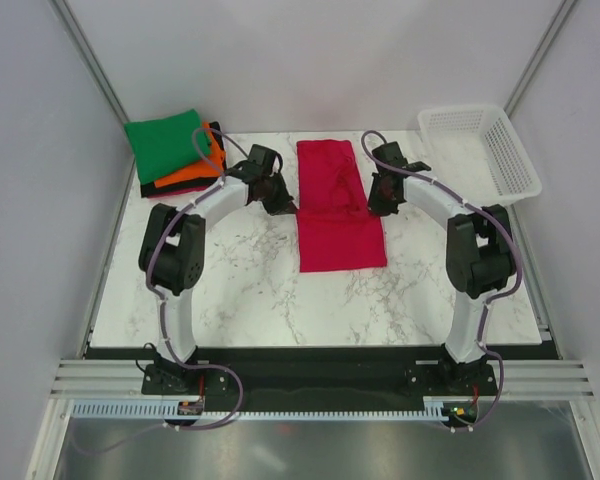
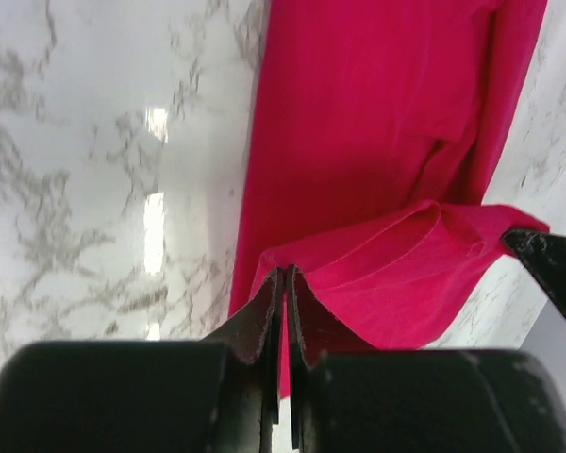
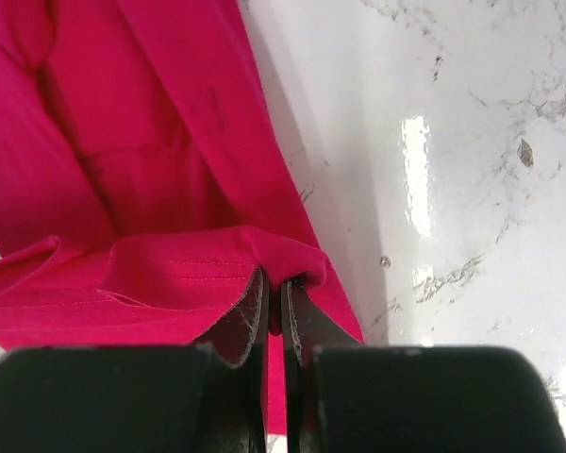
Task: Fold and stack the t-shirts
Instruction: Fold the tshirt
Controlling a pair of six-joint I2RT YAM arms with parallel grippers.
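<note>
Veined marble table (image 1: 250, 290) — left fingers (image 2: 259, 326) and right fingers (image 3: 245, 326) pinch soft crimson shirt (image 1: 340, 235).

The crimson-pink shirt (image 1: 335, 205) is plain, one colour. In the stack: green shirt (image 1: 168, 142) on top, orange shirt (image 1: 195, 172) below, black shirt (image 1: 148, 187) at the bottom. Table (image 1: 240, 300) is white marble w/ grey veins; basket (image 1: 480, 145) is white lattice.

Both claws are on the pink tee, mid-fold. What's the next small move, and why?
Probably open both claws and let go of the pinched hem. The left claw and right claw each grip the crimson shirt at opposite side edges, about midway along it. The stitched hem is raised over the flat part, which lies uncovered beyond them.
</note>
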